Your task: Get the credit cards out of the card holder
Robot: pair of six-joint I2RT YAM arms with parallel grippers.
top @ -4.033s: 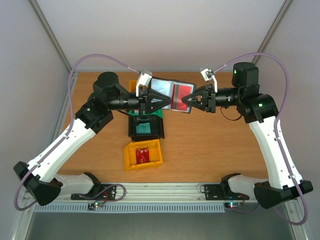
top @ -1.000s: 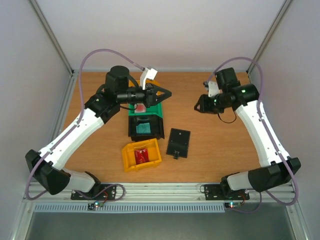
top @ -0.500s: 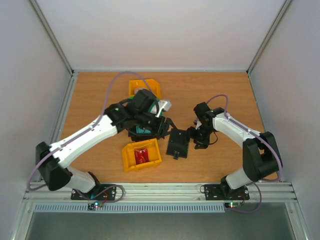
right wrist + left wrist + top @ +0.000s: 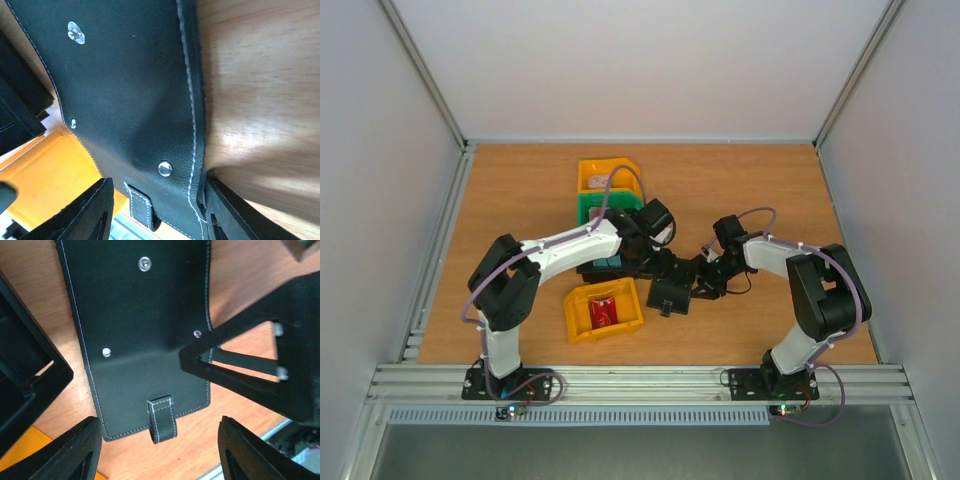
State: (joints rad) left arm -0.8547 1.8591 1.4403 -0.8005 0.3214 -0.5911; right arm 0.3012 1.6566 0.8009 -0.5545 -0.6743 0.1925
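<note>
The card holder lies shut and flat on the table, a black folder with a strap tab at its near edge. My left gripper hangs low over it, open, its fingers either side of the tab end without touching. My right gripper comes in from the right, open, with one finger against the holder's stitched edge. A red credit card lies in the front yellow bin. A teal card shows in the black bin.
Several bins stand in a row left of the holder: a yellow bin at the back, a green bin, a black bin under my left arm, and the front yellow bin. Its yellow wall is close to the holder.
Four seconds ago both grippers held the holder open in the air. Since a second ago both arms swung in and down to the shut holder on the table, and both grippers opened.
</note>
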